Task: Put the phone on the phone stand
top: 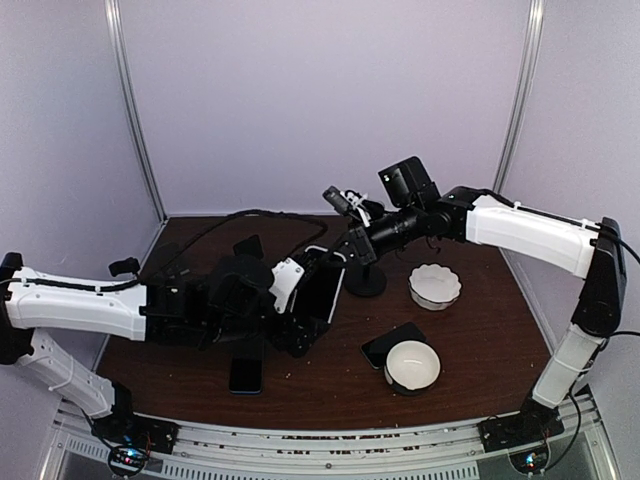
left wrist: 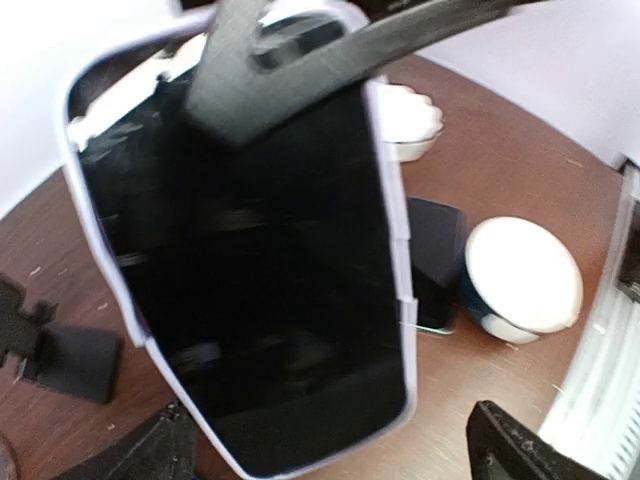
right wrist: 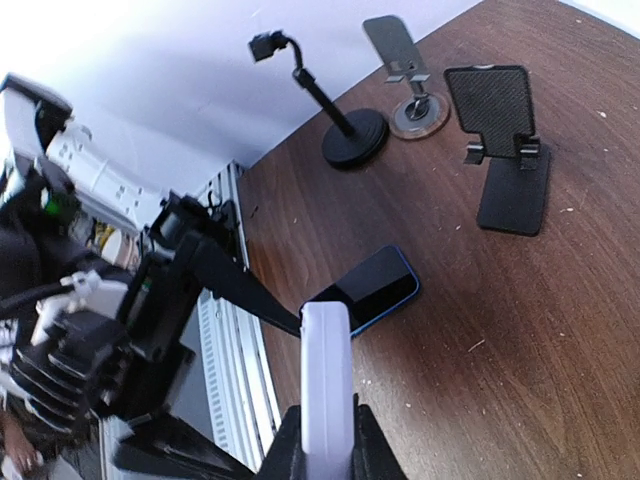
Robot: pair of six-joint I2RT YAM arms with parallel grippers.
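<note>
Two tools meet at the phone [left wrist: 260, 280], held above the middle of the surface [top: 490, 335]. The right tool [right wrist: 326, 432] pinches its top end, and the left tool [left wrist: 325, 420] is spread around its lower end. If the right releases before the left presses in, the phone could drop short of the phone stand [right wrist: 505, 150] further left.

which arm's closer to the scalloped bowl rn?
Right. Its wrist passes just behind the bowl; the right gripper clamps the phone to the bowl's left. The left gripper is farther left, past that phone.
</note>
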